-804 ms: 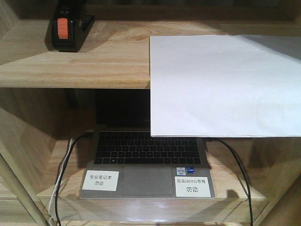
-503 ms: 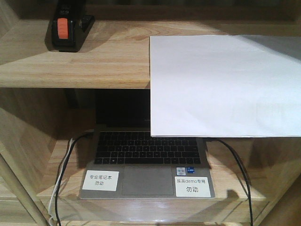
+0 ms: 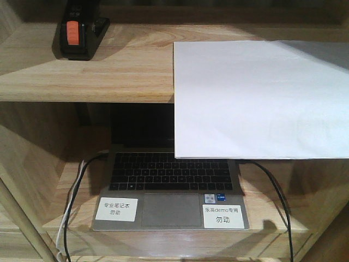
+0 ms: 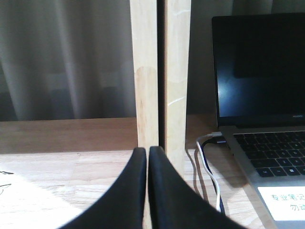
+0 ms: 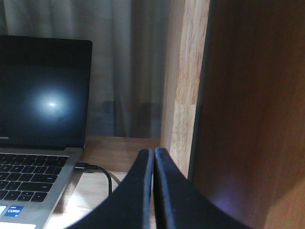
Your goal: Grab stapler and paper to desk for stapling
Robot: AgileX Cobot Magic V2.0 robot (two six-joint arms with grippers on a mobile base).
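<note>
A light-wood shelf (image 3: 109, 71) carries the stapler (image 3: 79, 35) at its back left corner and the paper (image 3: 256, 98) on its right side, overhanging the front edge above an open laptop (image 3: 172, 185). The left hand (image 4: 147, 151) and right hand (image 5: 154, 152) each have fingers pressed together, flanking the laptop.

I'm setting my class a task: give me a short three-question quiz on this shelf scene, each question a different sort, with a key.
1. True or false: the stapler sits on the upper shelf, left of the paper.
2. Multiple choice: what lies below the paper's overhanging front edge? A) a mouse B) the laptop C) a cup
3. Fill in: the left gripper and right gripper both have their jaws ___, holding nothing.

Key: 1 true; 2 B; 3 shut.
</note>
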